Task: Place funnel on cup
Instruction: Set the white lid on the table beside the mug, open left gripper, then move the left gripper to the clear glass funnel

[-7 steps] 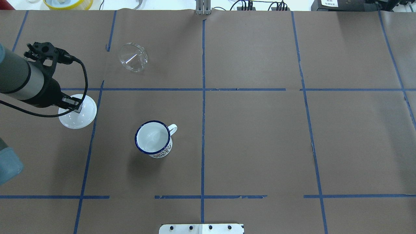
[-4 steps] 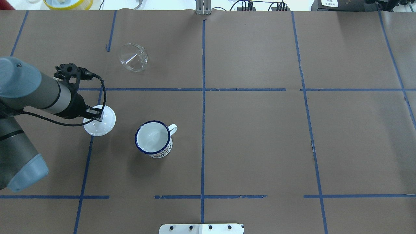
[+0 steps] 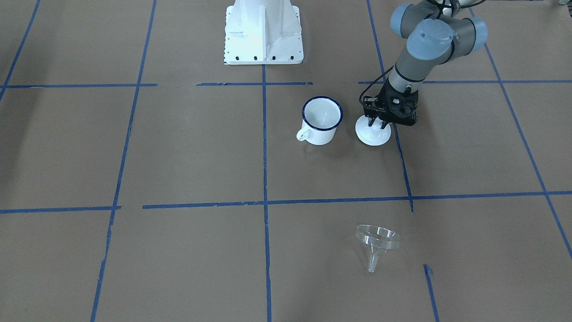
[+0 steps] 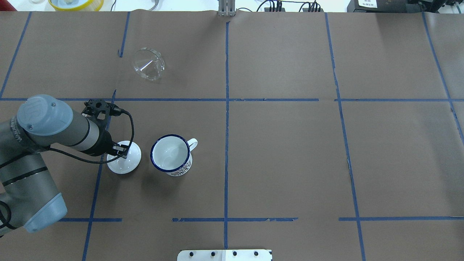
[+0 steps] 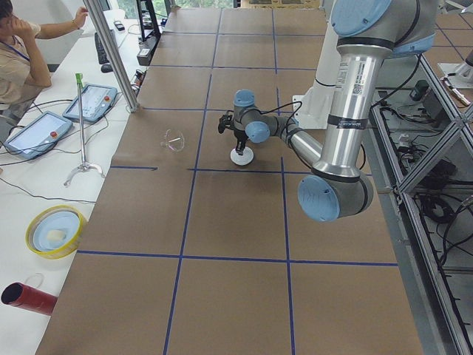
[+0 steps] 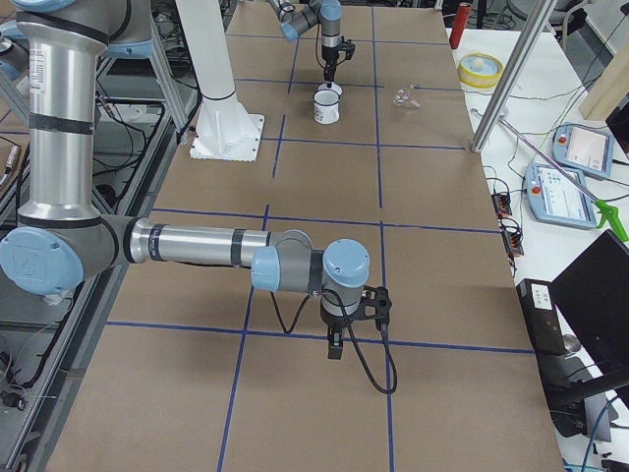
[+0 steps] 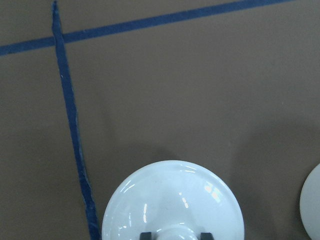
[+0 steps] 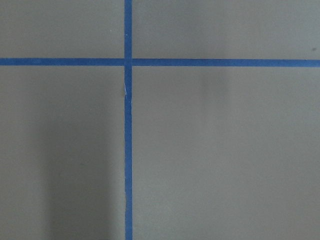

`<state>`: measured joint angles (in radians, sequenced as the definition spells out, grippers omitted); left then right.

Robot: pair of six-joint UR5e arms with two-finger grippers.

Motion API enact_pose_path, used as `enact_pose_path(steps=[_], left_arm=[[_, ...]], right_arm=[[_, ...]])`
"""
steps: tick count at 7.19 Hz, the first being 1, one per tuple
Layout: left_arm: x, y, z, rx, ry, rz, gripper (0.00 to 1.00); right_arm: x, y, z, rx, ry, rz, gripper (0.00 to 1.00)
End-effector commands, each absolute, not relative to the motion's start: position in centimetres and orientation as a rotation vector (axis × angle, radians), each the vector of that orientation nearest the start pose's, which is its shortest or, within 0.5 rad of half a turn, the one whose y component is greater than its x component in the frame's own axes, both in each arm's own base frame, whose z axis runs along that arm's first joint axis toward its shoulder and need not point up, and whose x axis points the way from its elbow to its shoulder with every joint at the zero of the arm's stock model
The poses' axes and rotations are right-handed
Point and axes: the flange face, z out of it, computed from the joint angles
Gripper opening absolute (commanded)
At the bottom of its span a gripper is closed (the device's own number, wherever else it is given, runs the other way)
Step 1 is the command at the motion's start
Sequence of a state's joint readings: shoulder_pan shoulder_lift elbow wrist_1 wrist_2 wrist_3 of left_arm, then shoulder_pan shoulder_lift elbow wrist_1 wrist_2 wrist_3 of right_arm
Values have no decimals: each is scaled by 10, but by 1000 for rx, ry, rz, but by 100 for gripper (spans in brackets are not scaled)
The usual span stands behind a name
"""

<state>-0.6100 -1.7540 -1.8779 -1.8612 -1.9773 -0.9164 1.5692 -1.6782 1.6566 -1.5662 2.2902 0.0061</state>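
on my feed the left gripper (image 4: 121, 149) is pinching the knob of a white lid (image 4: 127, 164), a finger on either side of it. the lid is just left of the cup (image 4: 170, 154) and not touching it. the funnel (image 4: 148, 64) lies on the far left of the table (image 4: 290, 163), well apart from the cup. the right gripper (image 6: 334, 346) hangs over bare paper at the right end, and i can't tell how its jaws stand.

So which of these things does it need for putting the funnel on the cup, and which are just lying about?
For the job: the funnel, lying apart from the cup; the cup, upright and empty.
Not for the job: the white lid, held by the left gripper beside the cup; the yellow-rimmed dish beyond the table.
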Motion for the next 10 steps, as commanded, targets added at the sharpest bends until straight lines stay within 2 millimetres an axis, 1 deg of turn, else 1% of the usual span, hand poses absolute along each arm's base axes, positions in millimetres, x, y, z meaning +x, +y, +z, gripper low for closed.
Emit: enact_pose_path(steps=[1,2,3,4,5,6,7,8,9,10], left_arm=[[406,-396,388,145,853,206,48],[405,-396,387,143,858,186,99],[404,-396,382,144,867,178,100],[396,-398,368,166,888,170,100],[359,-418,339,222,926,74,100],[342,-444,311,241,964,-84,100],[343,-454,283,229,1025,-238,100],[346,-462,265,214,1103,-403,100],[358,-483,265,195,1166,-647,100],[381,-512,279,183,1221,-825,100]], right_arm=[[67,-445,670,-19,-719,10,100],[67,-445,670,-19,-719,10,100],[67,-445,670,-19,-719,10,100],[67,-445,670,-19,-719,10,100],[67,-445,670,-19,-719,10,100],[67,-445,670,-19,-719,10,100],[67,-445,670,-19,-719,10,100],[67,-445,670,-19,-719,10,100],[67,-445,670,-19,-719,10,100],[67,-445,670,-19,-719,10,100]])
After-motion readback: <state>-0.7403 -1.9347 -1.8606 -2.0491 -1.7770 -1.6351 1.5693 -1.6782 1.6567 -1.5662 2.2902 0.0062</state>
